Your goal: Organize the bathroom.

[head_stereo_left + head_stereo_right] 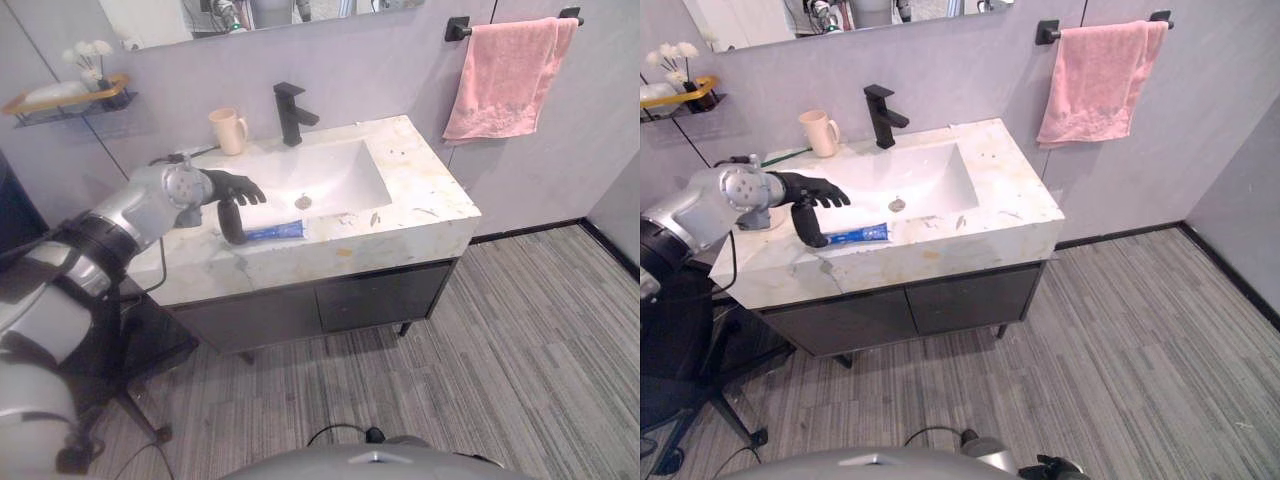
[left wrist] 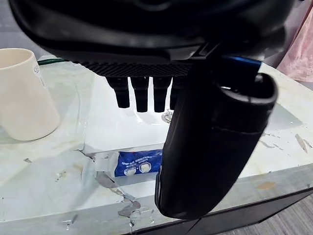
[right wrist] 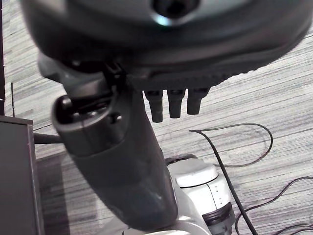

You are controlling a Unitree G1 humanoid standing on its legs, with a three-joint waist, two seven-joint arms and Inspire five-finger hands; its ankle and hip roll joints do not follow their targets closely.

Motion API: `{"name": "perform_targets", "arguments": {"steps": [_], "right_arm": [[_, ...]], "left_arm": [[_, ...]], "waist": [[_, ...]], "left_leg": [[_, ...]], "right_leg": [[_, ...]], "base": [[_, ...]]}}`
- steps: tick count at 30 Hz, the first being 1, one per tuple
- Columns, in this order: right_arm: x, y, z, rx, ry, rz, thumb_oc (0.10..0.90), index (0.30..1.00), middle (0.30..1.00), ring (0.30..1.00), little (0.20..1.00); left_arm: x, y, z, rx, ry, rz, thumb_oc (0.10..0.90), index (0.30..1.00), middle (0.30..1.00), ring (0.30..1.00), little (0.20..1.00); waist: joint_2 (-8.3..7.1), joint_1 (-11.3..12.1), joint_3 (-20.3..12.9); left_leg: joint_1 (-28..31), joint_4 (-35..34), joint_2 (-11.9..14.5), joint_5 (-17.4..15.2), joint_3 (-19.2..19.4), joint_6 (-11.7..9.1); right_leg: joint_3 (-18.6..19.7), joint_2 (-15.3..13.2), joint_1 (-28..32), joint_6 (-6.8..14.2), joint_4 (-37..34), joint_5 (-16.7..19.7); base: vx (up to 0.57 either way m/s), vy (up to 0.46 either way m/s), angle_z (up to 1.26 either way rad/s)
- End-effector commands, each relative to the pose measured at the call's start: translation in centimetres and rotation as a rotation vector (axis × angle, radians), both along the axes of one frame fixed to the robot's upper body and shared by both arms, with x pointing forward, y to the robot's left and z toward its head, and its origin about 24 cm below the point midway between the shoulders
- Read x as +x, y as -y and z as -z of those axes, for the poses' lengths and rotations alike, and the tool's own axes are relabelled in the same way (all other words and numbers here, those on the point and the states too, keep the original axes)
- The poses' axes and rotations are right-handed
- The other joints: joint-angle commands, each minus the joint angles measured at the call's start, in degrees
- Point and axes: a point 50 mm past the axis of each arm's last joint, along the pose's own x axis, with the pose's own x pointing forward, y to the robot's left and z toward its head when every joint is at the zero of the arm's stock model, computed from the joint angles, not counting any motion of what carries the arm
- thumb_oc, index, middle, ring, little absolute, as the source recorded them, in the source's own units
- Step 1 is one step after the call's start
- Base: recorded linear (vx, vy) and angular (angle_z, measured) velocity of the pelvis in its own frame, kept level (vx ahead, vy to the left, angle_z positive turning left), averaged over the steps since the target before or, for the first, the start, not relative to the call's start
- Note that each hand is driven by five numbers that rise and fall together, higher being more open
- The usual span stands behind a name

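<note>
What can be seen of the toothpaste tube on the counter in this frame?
The toothpaste tube is blue with pale print and looks like soft plastic. It lies flat on the marble counter, along the front rim of the white sink, with its length running left to right. The left hand hangs open above its left end, thumb pointing down beside the tube; whether the thumb touches it cannot be told. Nothing else lies against it.
</note>
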Motion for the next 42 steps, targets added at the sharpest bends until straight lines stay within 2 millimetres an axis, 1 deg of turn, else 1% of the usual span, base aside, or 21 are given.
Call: {"name": "perform_targets", "arguments": {"steps": [1,6,16,18,20,24,26,32,39,42], "right_arm": [[-0.4,2.2,-0.6,-0.060,-0.017,-0.065,0.800,0.900,0.900,0.900,0.900],[-0.5,2.1,-0.6,-0.058,-0.017,-0.068,0.800,0.900,0.900,0.900,0.900],[-0.6,1.8,-0.5,-0.052,-0.016,-0.069,0.800,0.900,0.900,0.900,0.900],[-0.7,1.9,-0.5,-0.051,-0.015,-0.068,0.800,0.900,0.900,0.900,0.900],[-0.7,1.8,-0.5,-0.049,-0.016,-0.068,0.800,0.900,0.900,0.900,0.900],[-0.8,1.7,-0.5,-0.047,-0.018,-0.068,0.800,0.900,0.900,0.900,0.900],[-0.9,1.6,-0.4,-0.045,-0.019,-0.071,0.800,0.900,0.900,0.900,0.900],[-0.9,1.3,-0.4,-0.043,-0.021,-0.077,0.800,0.900,0.900,0.900,0.900],[-0.8,1.2,-0.3,-0.041,-0.022,-0.081,0.800,0.900,0.900,0.900,0.900],[-0.7,1.2,-0.3,-0.042,-0.024,-0.087,0.800,0.900,0.900,0.900,0.900]], "left_arm": [[1.3,-2.0,-6.6,-0.001,0.247,-0.104,0.800,0.900,0.900,0.900,0.900],[1.4,-2.0,-5.7,-0.001,0.247,-0.118,0.800,0.900,0.900,0.900,0.900],[1.1,-2.1,-1.3,-0.024,0.244,-0.155,0.800,0.900,0.900,0.900,0.900],[1.0,-2.1,-1.1,-0.021,0.247,-0.158,0.800,0.900,0.900,0.900,0.900],[0.9,-2.0,-0.4,-0.013,0.256,-0.160,0.800,0.900,0.900,0.900,0.900],[0.8,-2.1,0.0,-0.005,0.266,-0.163,0.800,0.900,0.900,0.900,0.900],[0.7,-2.4,0.1,-0.003,0.292,-0.174,0.800,0.900,0.900,0.900,0.900],[0.7,-2.7,-0.7,-0.020,0.328,-0.179,0.800,0.900,0.900,0.900,0.900],[0.9,-2.8,-2.2,-0.025,0.335,-0.174,0.800,0.900,0.900,0.900,0.900],[1.0,-2.9,-3.2,-0.023,0.344,-0.177,0.800,0.900,0.900,0.900,0.900]], "waist": [[-1.60,0.0,-1.3],[-1.77,-0.2,-1.2],[-2.50,0.3,-0.8],[-2.56,0.3,-0.7],[-2.70,0.4,-0.6],[-2.80,0.5,-0.6],[-2.90,0.6,-0.6],[-2.80,0.7,-0.6],[-2.67,0.8,-1.0],[-2.58,0.7,-1.2]], "left_leg": [[1.4,5.2,-2.7,-2.4,3.8,0.8],[1.3,5.3,-2.7,-2.5,3.8,0.9],[1.1,5.6,-2.6,-2.7,3.5,1.1],[1.1,5.6,-2.6,-2.7,3.4,1.1],[1.0,5.7,-2.7,-2.8,3.3,1.1],[1.0,5.7,-2.7,-2.8,3.2,1.1],[1.0,5.6,-2.7,-2.9,3.2,1.2],[1.2,5.3,-2.9,-2.8,3.1,1.2],[1.3,4.9,-3.1,-2.8,3.1,1.3],[1.5,4.8,-3.1,-2.7,3.2,1.3]], "right_leg": [[1.2,-0.3,0.8,0.5,-0.3,-1.5],[1.2,-0.2,0.7,0.5,-0.3,-1.5],[1.2,-0.1,0.8,0.1,-0.3,-1.7],[1.2,-0.2,0.8,0.1,-0.3,-1.7],[1.1,-0.2,0.9,0.0,-0.3,-1.7],[1.0,-0.3,0.9,0.0,-0.3,-1.7],[1.0,-0.3,0.9,0.0,-0.3,-1.7],[1.1,-0.3,0.9,0.1,-0.3,-1.7],[1.3,-0.2,0.9,0.3,-0.3,-1.6],[1.5,-0.2,0.9,0.4,-0.3,-1.6]], "base": [[0.00,0.000,0.00],[0.00,0.000,0.00],[0.00,0.000,0.00],[0.00,0.000,0.00],[0.00,0.000,0.00],[0.00,0.000,0.00],[0.00,0.000,0.00],[0.00,0.000,0.00],[0.00,0.000,0.00],[0.00,0.000,0.00]]}}
